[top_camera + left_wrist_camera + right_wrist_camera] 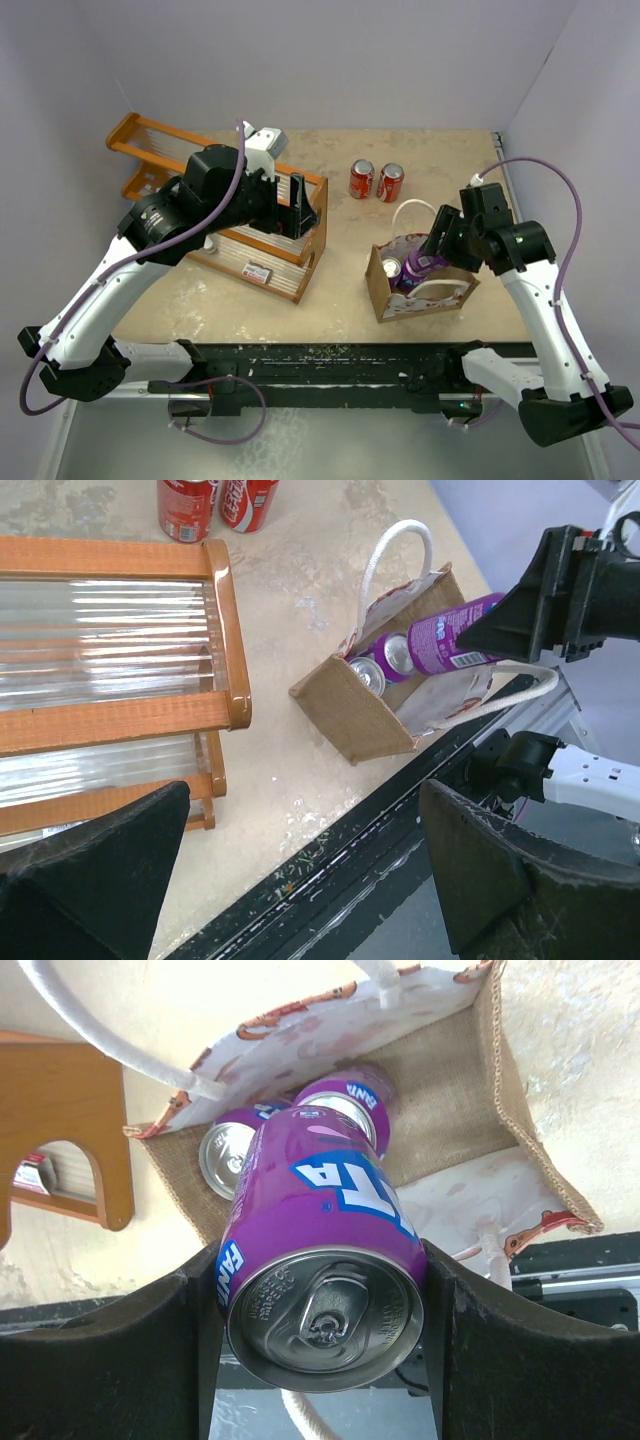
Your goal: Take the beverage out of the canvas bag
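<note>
A purple can (pixel 320 1250) with blue-and-white lettering, tan canvas bag (pixel 365 718) with white handles (pixel 408 525), two red cans (pixel 361 179)

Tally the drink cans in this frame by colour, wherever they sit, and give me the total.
Purple Fanta cans: 3 (this one held in the right gripper, two more inside the tan canvas bag)
Red cola cans: 2 (outside the bag)
Total: 5 cans
</note>
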